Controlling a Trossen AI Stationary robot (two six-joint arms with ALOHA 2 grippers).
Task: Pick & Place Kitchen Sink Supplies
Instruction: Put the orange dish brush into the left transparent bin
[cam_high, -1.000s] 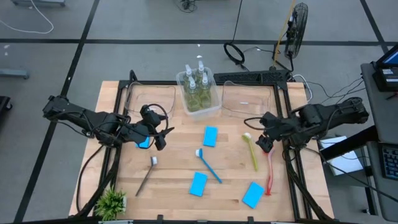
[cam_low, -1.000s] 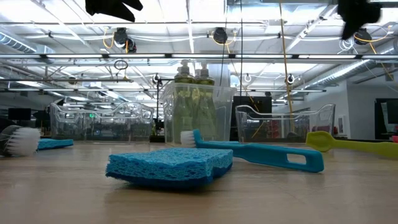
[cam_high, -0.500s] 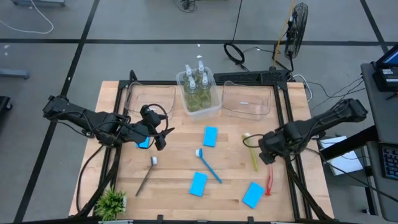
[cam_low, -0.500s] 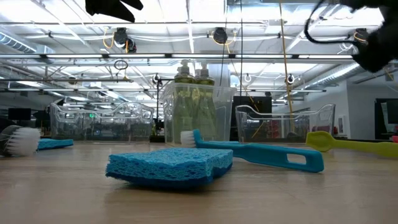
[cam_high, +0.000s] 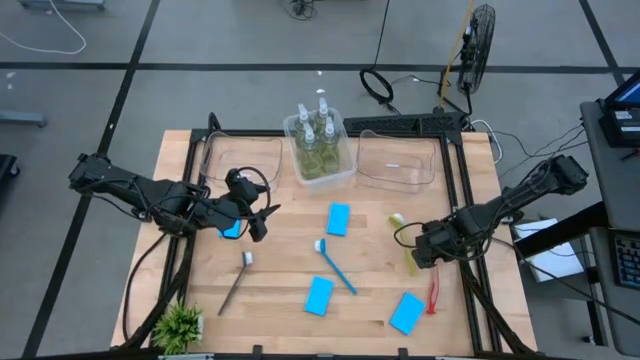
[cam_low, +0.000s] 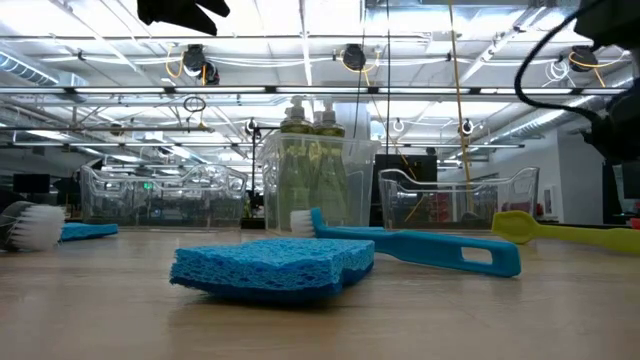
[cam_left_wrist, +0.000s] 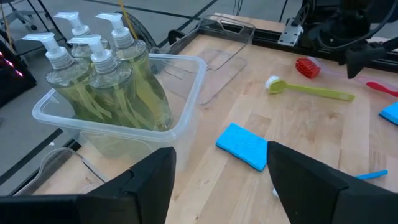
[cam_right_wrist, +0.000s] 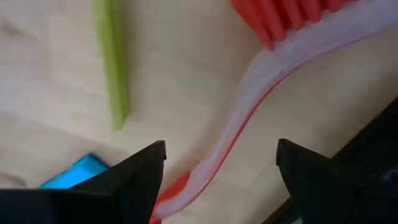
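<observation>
Overhead, the right end effector (cam_high: 428, 250) hangs low over the red brush (cam_high: 433, 290) near the desk's (cam_high: 280, 310) right edge, so picking it up looks like the step in hand; the left end effector (cam_high: 255, 215) waits by a sponge (cam_high: 231, 229). Through the right wrist view, open fingers (cam_right_wrist: 140, 174) straddle the red brush (cam_right_wrist: 249, 118), not touching; next, descend and close. Its left counterpart is open, empty.

The place is a robotics lab or industrial test hall, not a kitchen. The wooden table (cam_high: 280, 270) stands on a grey concrete floor (cam_high: 200, 90) marked with dark lines, cables (cam_high: 380, 85) trailing across it. A fan (cam_high: 480, 40) stands at the far right. Beyond the table, exposed ceiling trusses (cam_low: 300, 90), strip lights and hanging cords fill a wide open hall.
</observation>
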